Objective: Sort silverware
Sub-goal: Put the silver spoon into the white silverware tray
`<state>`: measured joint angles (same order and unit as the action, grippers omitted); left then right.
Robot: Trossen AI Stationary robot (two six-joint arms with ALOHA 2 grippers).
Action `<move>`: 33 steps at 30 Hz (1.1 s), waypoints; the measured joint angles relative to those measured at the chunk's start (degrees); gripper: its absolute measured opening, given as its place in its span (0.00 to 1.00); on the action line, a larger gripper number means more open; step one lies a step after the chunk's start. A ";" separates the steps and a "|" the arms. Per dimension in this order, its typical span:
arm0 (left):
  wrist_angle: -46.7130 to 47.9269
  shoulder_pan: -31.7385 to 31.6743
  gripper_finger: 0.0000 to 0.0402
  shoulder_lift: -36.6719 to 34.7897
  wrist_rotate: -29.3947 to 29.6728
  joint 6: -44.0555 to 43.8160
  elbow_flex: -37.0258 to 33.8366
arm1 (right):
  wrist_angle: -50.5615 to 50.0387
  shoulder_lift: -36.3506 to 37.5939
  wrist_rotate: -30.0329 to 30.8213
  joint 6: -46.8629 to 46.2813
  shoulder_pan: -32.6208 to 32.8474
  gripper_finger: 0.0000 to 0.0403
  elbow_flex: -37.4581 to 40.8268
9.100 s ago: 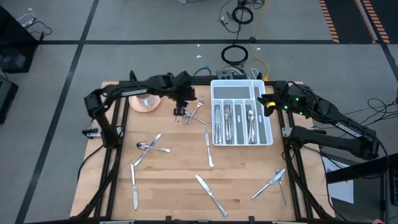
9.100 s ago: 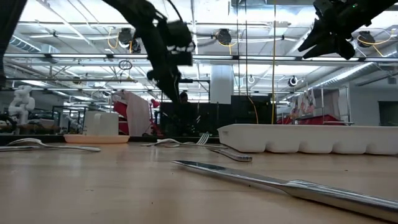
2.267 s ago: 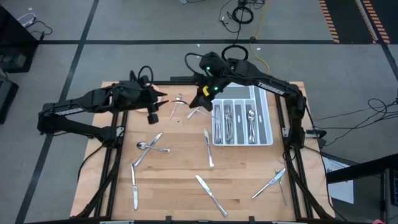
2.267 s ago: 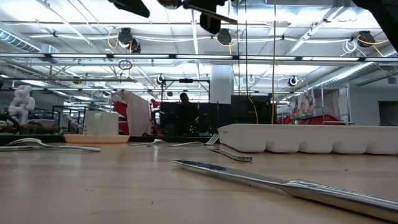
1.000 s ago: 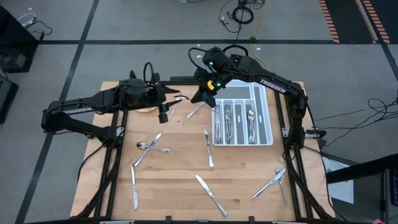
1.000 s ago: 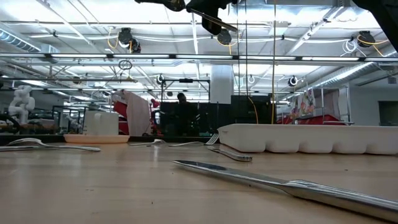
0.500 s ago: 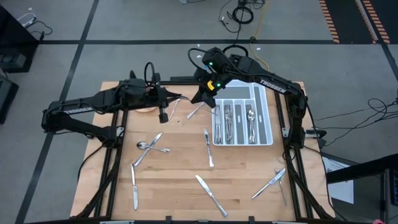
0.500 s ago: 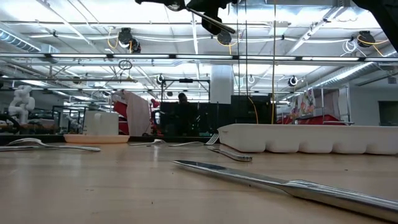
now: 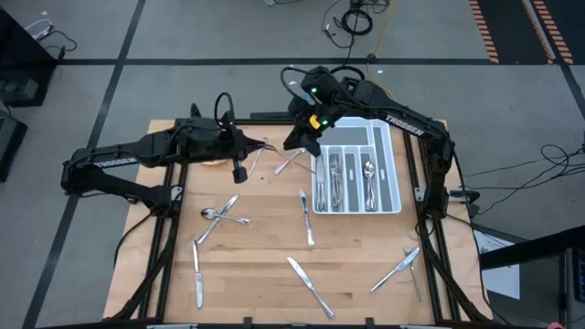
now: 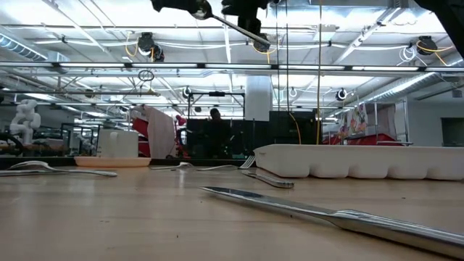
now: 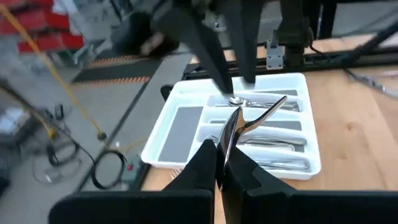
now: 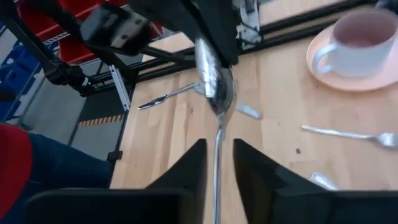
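On the near part of the worktop (image 9: 265, 256) lie loose pieces of the silverware: a knife (image 9: 310, 286) at the front middle, another knife (image 9: 196, 274) at the front left, and a crossed pair (image 9: 399, 269) at the front right. Farther in lie a spoon (image 9: 219, 216) and two knives (image 9: 306, 217). Beyond them, the white tray (image 9: 388, 174) holds sorted pieces. Raised above the worktop, left of the tray, both arms meet at one spoon (image 12: 214, 81). The left hand (image 11: 219, 163) is pressed together, pinching its bowl end. The right hand (image 12: 217, 155) is slightly spread, its fingers flanking the handle.
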<state>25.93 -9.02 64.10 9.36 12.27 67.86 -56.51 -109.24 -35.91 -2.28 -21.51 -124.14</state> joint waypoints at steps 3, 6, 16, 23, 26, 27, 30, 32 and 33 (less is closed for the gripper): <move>0.16 -0.47 0.01 0.00 1.63 -6.65 0.01 | 1.07 1.95 0.68 3.55 -0.19 0.26 0.00; -0.61 -1.24 0.01 0.00 1.98 -13.55 0.01 | 1.44 3.79 7.64 8.94 0.71 0.34 0.00; -3.61 -1.95 0.01 2.13 -7.54 -29.27 0.00 | 2.34 3.99 14.95 12.16 3.48 0.45 0.00; -4.09 -1.50 0.01 6.59 -9.33 -29.98 0.00 | 3.04 3.71 15.10 9.96 3.69 0.43 0.00; -4.66 -1.51 0.01 8.09 -9.32 -29.96 0.00 | 2.13 3.29 15.19 8.85 3.67 0.43 0.00; -4.76 -1.51 0.01 8.48 -9.30 -29.96 0.00 | 1.56 2.98 15.29 8.76 3.67 0.43 0.00; -5.23 -1.51 0.01 9.24 -9.28 -29.94 0.00 | -0.86 1.97 15.36 8.74 3.74 0.43 0.00; -6.26 -1.51 0.01 9.35 -9.23 -29.94 0.00 | -2.41 1.10 15.29 8.74 3.90 0.43 0.00; -6.23 -1.51 0.01 9.35 -9.23 -29.87 0.00 | -3.41 0.33 15.19 8.78 3.93 0.43 0.00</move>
<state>19.70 -10.52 73.45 0.13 -17.60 67.85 -59.92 -108.91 -20.73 6.50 -17.58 -124.14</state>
